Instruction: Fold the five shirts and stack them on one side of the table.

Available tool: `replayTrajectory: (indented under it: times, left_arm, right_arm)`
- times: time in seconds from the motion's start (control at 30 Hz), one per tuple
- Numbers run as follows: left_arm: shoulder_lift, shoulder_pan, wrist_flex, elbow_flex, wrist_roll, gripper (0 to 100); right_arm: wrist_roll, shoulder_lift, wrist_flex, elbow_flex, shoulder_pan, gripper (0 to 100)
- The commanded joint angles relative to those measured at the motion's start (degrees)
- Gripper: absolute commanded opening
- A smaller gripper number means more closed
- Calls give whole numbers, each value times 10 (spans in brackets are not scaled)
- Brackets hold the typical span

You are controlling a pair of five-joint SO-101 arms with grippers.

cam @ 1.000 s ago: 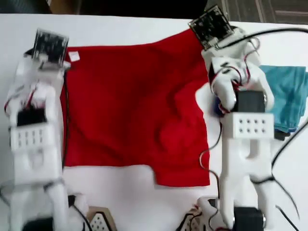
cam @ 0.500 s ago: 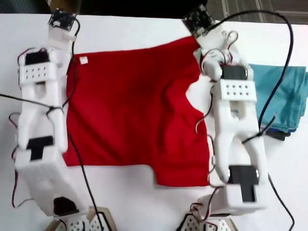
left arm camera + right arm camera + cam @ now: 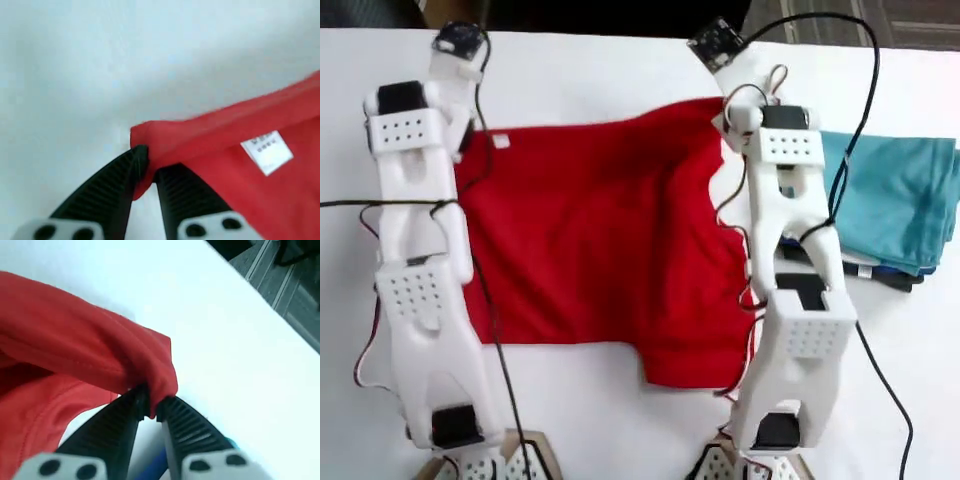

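- Red shirt lies on the tabletop; both arms have drawn its far edge back toward the near side.
- Left jaws pinch one far corner, right jaws the other.
- Right arm partly hides the teal stack.

A red shirt lies spread across the middle of the bench, mostly flat with soft wrinkles, and a flap of cloth juts out at its near right corner. A small white label sits close to its far left corner. That corner is pinched in the left gripper, and the far right corner, bunched into a fold, in the right gripper. To the right, a folded teal shirt tops a pile with dark, blue and white edges showing beneath
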Motion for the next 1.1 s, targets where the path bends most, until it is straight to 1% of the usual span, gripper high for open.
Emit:
replayTrajectory:
  times: [0.0, 0.1, 0.27, 0.4, 0.53, 0.83, 0.93, 1.07]
  left_arm:
    - [18, 11, 43, -62, -24, 25]
    - [34, 12, 75, -95, -24, 25]
    - [34, 16, 156, -184, -23, 25]
    - [18, 1, 156, -182, -17, 25]
    - [-40, 3, 156, -86, -18, 25]
    - [-266, 14, 143, 209, -19, 27]
    - [-345, 12, 104, 335, -19, 27]
    - [-470, 16, 9, 535, -16, 27]
  right_arm:
    - [-25, 1, 35, -48, -2, 21]
    - [-58, -1, 49, -47, -4, 21]
    - [-63, -39, 99, -45, -5, 21]
    - [-62, -95, 172, -44, -15, 21]
    - [-61, -147, 237, -44, -19, 21]
    - [-63, -218, 356, -43, -19, 21]
    - [-63, -234, 379, -39, -19, 21]
    - [-62, -280, 380, 24, -19, 21]
